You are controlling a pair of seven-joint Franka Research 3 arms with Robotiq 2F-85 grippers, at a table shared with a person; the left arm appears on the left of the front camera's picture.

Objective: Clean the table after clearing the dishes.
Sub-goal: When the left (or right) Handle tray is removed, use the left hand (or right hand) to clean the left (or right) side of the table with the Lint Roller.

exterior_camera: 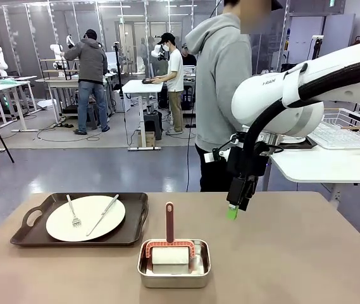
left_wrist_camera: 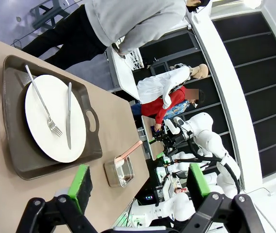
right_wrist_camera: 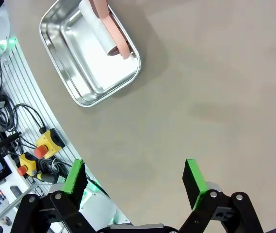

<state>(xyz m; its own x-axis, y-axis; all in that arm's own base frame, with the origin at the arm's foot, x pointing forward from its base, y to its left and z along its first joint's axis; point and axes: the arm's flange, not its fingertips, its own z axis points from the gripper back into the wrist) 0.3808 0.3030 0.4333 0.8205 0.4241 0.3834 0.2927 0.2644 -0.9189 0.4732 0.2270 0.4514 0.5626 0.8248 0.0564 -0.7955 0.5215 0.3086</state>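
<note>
Presently the table point(exterior_camera: 293, 253) carries one tray point(exterior_camera: 135, 218), one plate point(exterior_camera: 59, 227), one fork point(exterior_camera: 73, 213), one knife point(exterior_camera: 102, 215) and one steel pan point(exterior_camera: 173, 280); left gripper point(left_wrist_camera: 140, 182) and right gripper point(right_wrist_camera: 135, 177) spread, empty.

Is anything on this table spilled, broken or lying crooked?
Nothing stands out. The plate sits flat on its tray with fork and knife lying on it, the red-handled wiper rests inside the steel pan, and the table shows no spill.
</note>
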